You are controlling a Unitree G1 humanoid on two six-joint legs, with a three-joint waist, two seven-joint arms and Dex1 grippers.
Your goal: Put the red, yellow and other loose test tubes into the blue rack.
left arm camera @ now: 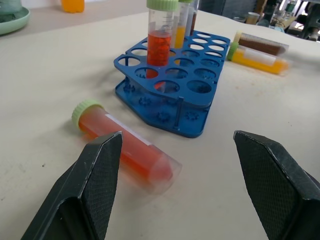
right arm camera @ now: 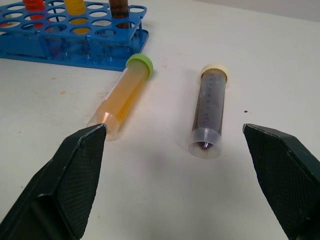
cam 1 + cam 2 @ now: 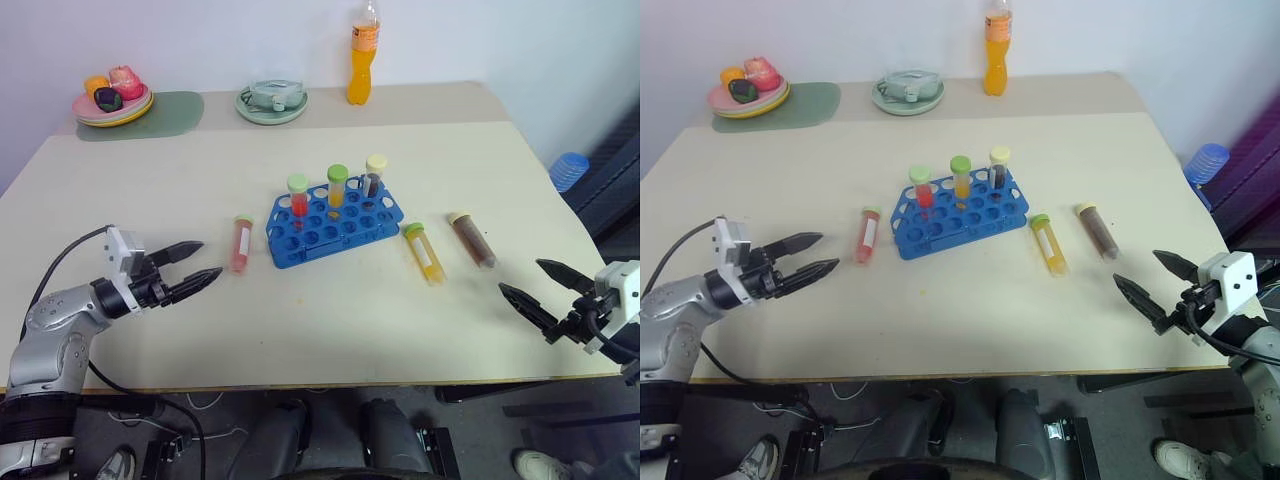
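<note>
Pale and beige, our surface [image 3: 300,330] runs back to a white wall, where we see a plate of toy fruit [image 3: 112,98] on a green mat, a green dish [image 3: 271,101] and an orange drink bottle [image 3: 364,50]. Near the middle stands the blue rack [image 3: 335,222], and three capped tubes are upright in its far row: a red one [image 3: 299,198], an orange one [image 3: 337,186] and a dark one [image 3: 373,175]. Three loose tubes lie flat on the surface. We find the red tube [image 3: 241,243] just beside the rack on our left, green cap pointing away from us. On our right lie the yellow tube [image 3: 424,252] near the rack and the brown tube [image 3: 472,240] a little farther out, side by side without touching. Our left tool [image 3: 197,268] hovers near the red tube with its fingers spread wide and nothing between them. Our right tool [image 3: 540,288] hangs at the near right edge, also wide apart and empty, facing the yellow and brown tubes.
</note>
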